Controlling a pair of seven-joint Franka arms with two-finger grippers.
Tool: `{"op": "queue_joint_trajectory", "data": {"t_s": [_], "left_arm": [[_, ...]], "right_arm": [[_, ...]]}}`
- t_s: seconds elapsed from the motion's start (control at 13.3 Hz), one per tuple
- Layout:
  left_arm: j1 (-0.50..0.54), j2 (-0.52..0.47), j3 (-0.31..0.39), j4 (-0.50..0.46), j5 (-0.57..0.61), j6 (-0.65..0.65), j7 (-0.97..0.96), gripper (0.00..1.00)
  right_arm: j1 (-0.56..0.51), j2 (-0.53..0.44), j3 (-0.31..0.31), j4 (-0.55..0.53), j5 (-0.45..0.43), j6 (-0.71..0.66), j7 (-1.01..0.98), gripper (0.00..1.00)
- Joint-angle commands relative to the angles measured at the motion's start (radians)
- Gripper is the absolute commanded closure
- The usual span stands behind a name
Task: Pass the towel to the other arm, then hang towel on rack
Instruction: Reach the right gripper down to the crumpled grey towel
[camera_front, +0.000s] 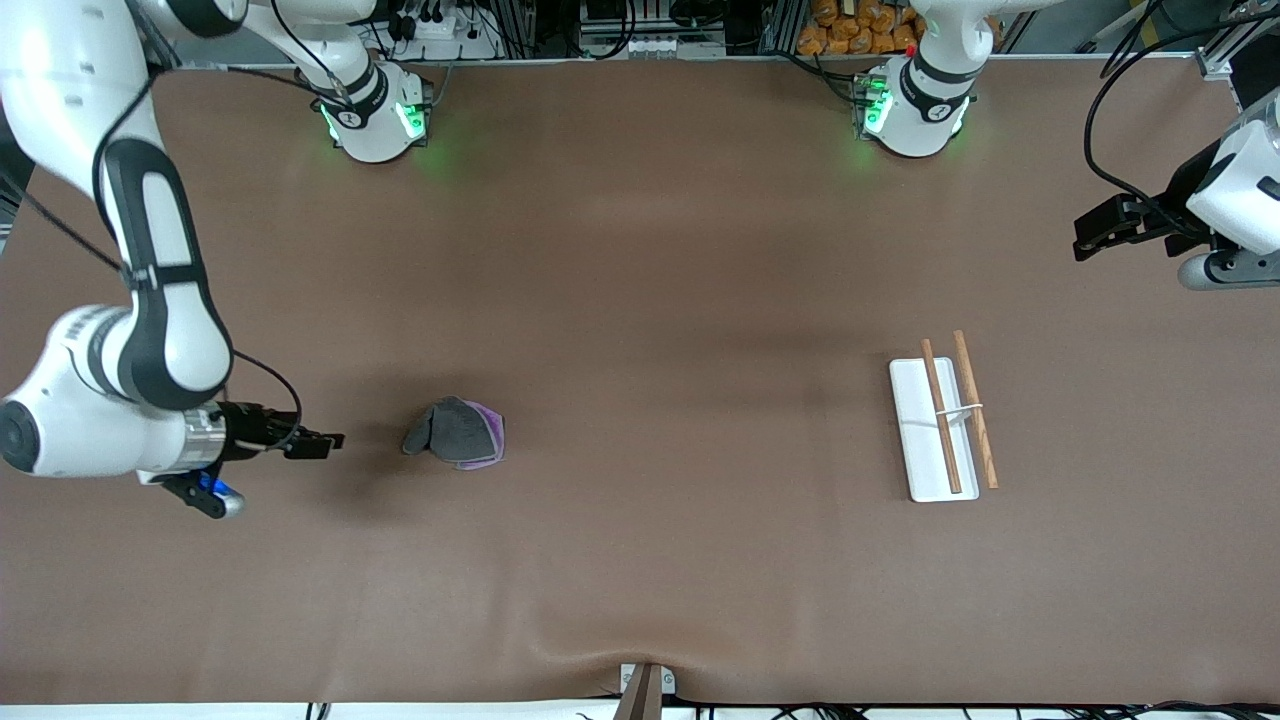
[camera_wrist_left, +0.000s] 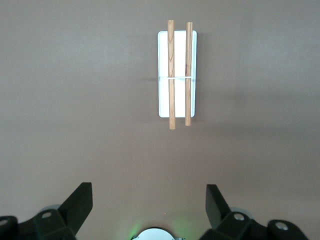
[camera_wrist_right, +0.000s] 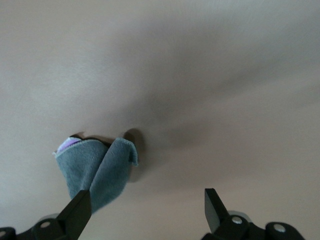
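We start from the towel (camera_front: 457, 433), a crumpled grey heap with a purple edge showing, lying flat on the brown table (camera_front: 640, 560) in the lower left-centre of the front view, touched by nothing; in the right wrist view it sits low and left in the frame, one folded flap raised toward the middle. The right gripper (camera_front: 322, 441), at the lower left of the front view, is just beside the towel at the right arm's end of the table, its jaws spread wide and holding nothing. We judge the step in hand to be the first pick, so we would centre the fingers over the raised fold, not the thin purple edge, come down until the tips meet the table's surface, and close on a good bunch of cloth so that enough hangs free for the other arm to take. The rack (camera_front: 940, 425), a white base with two wooden rods and a thin cross-wire, lies at the right of centre in the front view, well apart from the towel. The left gripper (camera_front: 1100, 232) waits in the upper right of the front view, also fully open and empty, with the rack in the upper middle of its wrist view; the handover should happen between towel and rack, high enough that the cloth does not drag.
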Motion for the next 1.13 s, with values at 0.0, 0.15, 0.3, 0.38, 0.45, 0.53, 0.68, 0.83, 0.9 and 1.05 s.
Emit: {"op": "queue_joint_trajectory", "data": {"t_s": [0.0,0.15,0.3,0.38,0.45,0.53,0.68,0.83,0.9,1.05], "left_arm": [[0.010,0.006,-0.004,0.006,-0.014,-0.011,0.028,0.00],[0.010,0.006,-0.004,0.006,-0.014,-0.011,0.028,0.00],[0.010,0.006,-0.004,0.001,-0.014,-0.011,0.028,0.00],[0.010,0.006,-0.004,0.001,-0.014,-0.011,0.028,0.00],[0.010,0.006,-0.004,-0.002,-0.014,-0.011,0.028,0.00],[0.007,0.006,-0.004,-0.002,-0.014,-0.011,0.028,0.00],[0.010,0.006,-0.004,-0.004,-0.014,-0.011,0.028,0.00],[0.010,0.006,-0.004,-0.004,-0.014,-0.011,0.029,0.00],[0.010,0.004,-0.004,-0.004,-0.014,-0.011,0.031,0.00],[0.010,0.004,-0.004,-0.004,-0.014,-0.011,0.037,0.00]], "right_arm": [[-0.008,0.011,0.009,-0.011,0.070,-0.001,0.048,0.00],[0.019,0.020,0.009,-0.013,0.126,-0.003,0.094,0.00],[0.042,0.025,0.009,-0.014,0.130,-0.003,0.143,0.00],[0.051,0.029,0.009,-0.014,0.132,-0.003,0.163,0.06],[0.065,0.034,0.009,-0.016,0.138,-0.004,0.184,0.11],[0.074,0.037,0.011,-0.031,0.144,-0.001,0.200,0.14],[0.075,0.066,0.009,-0.039,0.178,0.000,0.200,0.25],[0.074,0.081,0.009,-0.036,0.265,0.006,0.198,0.26],[0.090,0.097,0.009,-0.036,0.300,0.044,0.194,0.28],[0.102,0.097,0.008,-0.037,0.295,0.071,0.192,0.29]]}}
